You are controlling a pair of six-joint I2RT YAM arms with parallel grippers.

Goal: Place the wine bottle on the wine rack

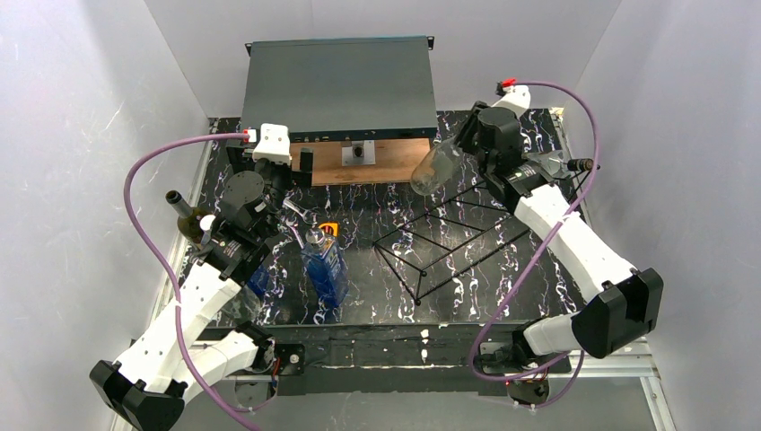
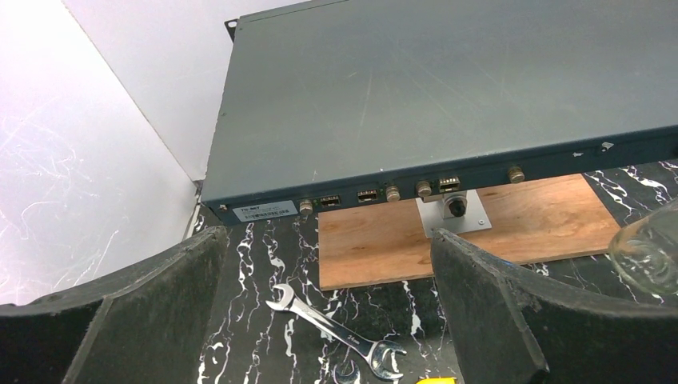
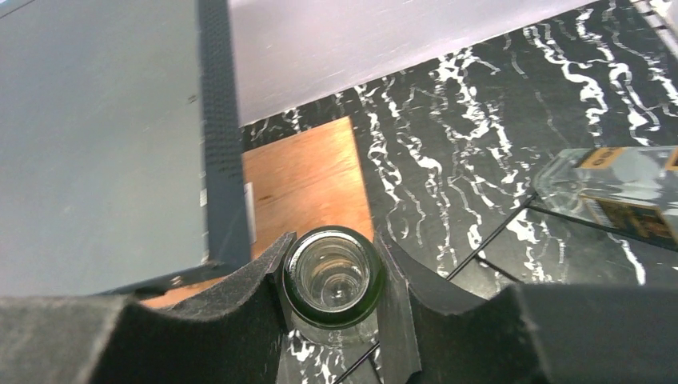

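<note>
Right gripper [image 1: 467, 144] [image 3: 332, 276] is clamped on the neck of the wine bottle [image 1: 437, 166] [image 3: 334, 276]. In the right wrist view both fingers [image 3: 264, 296] press the sides of the round mouth. The bottle is clear glass with a greenish rim, tilted, base pointing to 8 o'clock in the top view, and lifted off the table [image 1: 377, 296]. It hangs at 12 o'clock of the wine rack [image 1: 449, 238] [image 3: 496, 240], over the right end of the wooden board [image 1: 395, 162] [image 2: 528, 224] [image 3: 304, 180], and is not touching the rack wires.

The rack is a black wire frame lying right of table centre, with nothing on it.

Left gripper [image 1: 272, 171] [image 2: 328, 264] is spread wide with nothing between the fingers [image 2: 152, 296]. It sits at 9 o'clock of the board and faces the gray box [image 1: 341, 85] [image 2: 448, 88] [image 3: 96, 136] at the far edge.

The wrench [image 1: 296, 213] [image 2: 336, 324] lies flat at 6 o'clock of the left gripper. The blue bottle [image 1: 325, 265] lies on the table at 9 o'clock of the rack. The dark green bottle [image 1: 188, 220] is at 9 o'clock of the blue one, beside the left arm. Another clear bottle [image 1: 547, 166] [image 3: 616, 192] with a label lies at 2 o'clock of the rack, partly behind the right arm. I cannot tell whether it touches the frame.
</note>
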